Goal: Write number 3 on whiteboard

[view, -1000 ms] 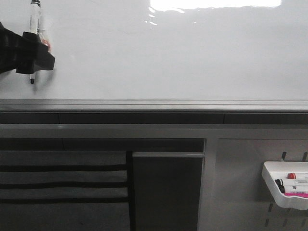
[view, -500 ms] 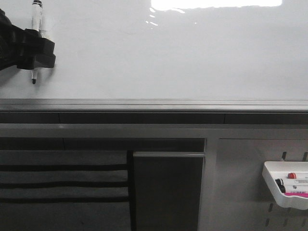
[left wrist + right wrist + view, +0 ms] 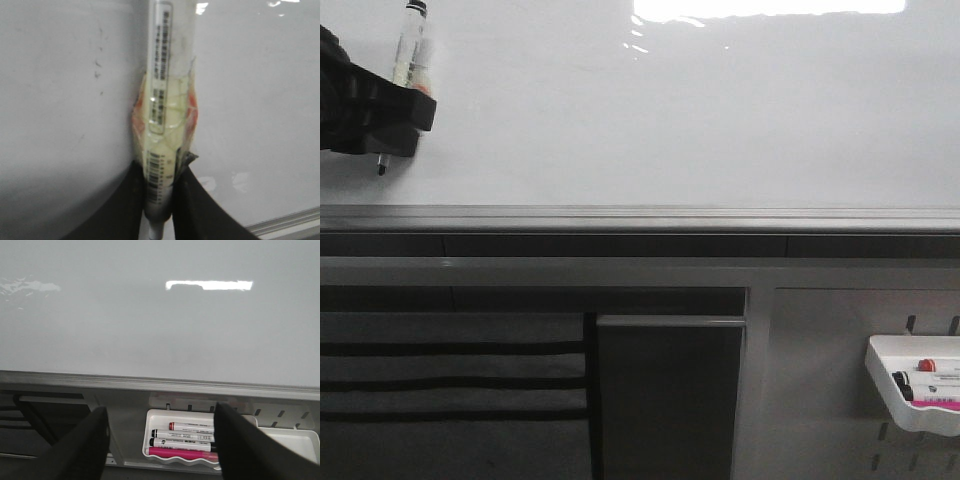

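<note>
The whiteboard (image 3: 670,110) fills the upper part of the front view, glossy, with glare at its top. My left gripper (image 3: 408,112) is at the board's far left, shut on a white marker (image 3: 411,48). The marker is tilted, cap end up and to the right, with its dark tip (image 3: 382,168) down against or just off the board. In the left wrist view the fingers (image 3: 125,210) clamp the taped marker barrel (image 3: 161,100). My right gripper (image 3: 160,440) hangs open in front of the board's lower rail. The number 3 is out of view; only faint specks (image 3: 97,65) mark the board.
A grey rail (image 3: 640,218) runs under the board. Below it at the right, a white tray (image 3: 880,385) on a pegboard panel holds spare markers (image 3: 187,437) and a pink eraser-like bar. Dark slatted panels fill the lower left.
The marker has tipped from upright to leaning, its top going right and its tip shifting a little left and up. The left gripper barely shifted. The right arm stays still.
</note>
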You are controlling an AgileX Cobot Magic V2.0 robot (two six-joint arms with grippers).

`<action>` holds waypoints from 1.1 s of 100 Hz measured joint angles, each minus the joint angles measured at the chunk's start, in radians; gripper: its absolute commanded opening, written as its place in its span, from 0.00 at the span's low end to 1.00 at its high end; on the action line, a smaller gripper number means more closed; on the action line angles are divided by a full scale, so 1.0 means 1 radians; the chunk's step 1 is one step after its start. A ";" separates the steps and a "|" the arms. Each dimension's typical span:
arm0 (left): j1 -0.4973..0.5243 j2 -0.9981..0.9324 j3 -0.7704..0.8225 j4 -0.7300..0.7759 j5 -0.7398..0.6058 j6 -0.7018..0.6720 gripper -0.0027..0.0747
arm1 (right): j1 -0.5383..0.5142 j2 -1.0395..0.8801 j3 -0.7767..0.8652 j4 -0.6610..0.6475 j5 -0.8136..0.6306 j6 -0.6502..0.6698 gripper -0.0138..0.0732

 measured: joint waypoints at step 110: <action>-0.422 -0.298 -0.275 -0.180 1.077 0.674 0.01 | 0.255 0.589 -0.322 0.745 0.507 -1.088 0.63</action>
